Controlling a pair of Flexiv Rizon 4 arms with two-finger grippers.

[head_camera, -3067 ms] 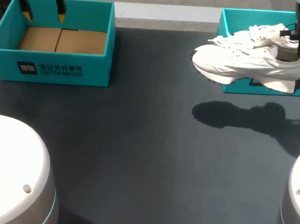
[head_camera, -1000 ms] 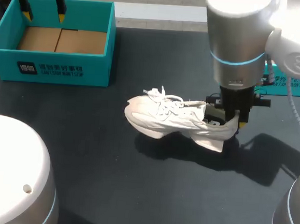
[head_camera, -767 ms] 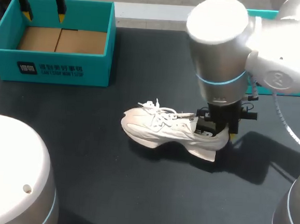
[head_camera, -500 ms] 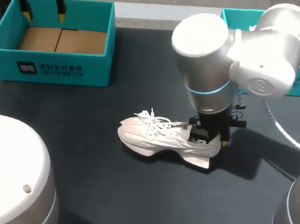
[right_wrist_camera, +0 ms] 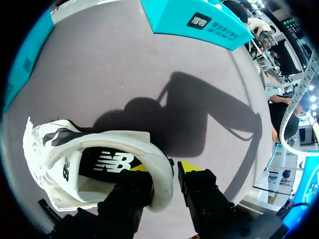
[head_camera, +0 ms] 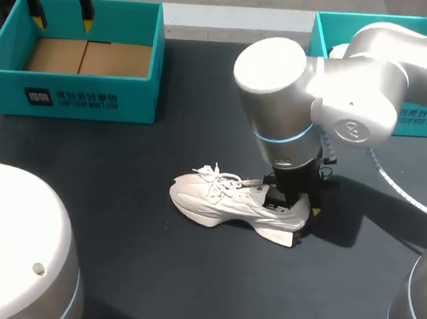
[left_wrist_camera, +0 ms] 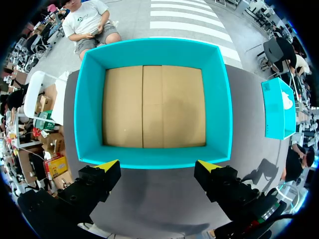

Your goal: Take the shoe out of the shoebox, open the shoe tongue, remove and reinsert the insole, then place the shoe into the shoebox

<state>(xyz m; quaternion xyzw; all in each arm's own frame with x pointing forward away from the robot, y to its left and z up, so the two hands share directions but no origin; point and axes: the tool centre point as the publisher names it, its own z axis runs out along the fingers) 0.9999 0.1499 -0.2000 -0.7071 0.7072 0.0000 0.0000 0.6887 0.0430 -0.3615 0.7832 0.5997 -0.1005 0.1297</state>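
Releasing the white sneaker (head_camera: 232, 205) at its heel collar with the right gripper (right_wrist_camera: 164, 167). One yellow-tipped finger inside the shoe, just above the dark insole (right_wrist_camera: 112, 162). The other finger outside, behind the heel, with the padded collar loose between the two as they open. Toe pointing left, sole down on or just above the dark table (head_camera: 153, 266), at mid-table and a little to the right. Well apart from the teal shoebox (head_camera: 424, 120) at the far right and from the teal box (head_camera: 70, 96) at the far left. Cannot tell from the head view whether the whole sole touches the tabletop.

Hovering over the teal box with the left gripper (left_wrist_camera: 157, 167), fingers spread wide, nothing between them, only the brown cardboard floor ahead.

Judged to be at the set-down step, with tongue and insole work not yet begun.

Likely trouble from here:
- Letting go before the flared sole sits flat, and so tipping the sneaker onto its side.
- Pulling out carelessly, snagging the collar on the inner finger and dragging or lifting the heel.
- Pressing the inner finger down on the insole, creasing or shifting it early.
- Fouling on the loose laces (head_camera: 216, 176) when going for the tongue.
- Crowding the bulky right arm when bringing the left one in.
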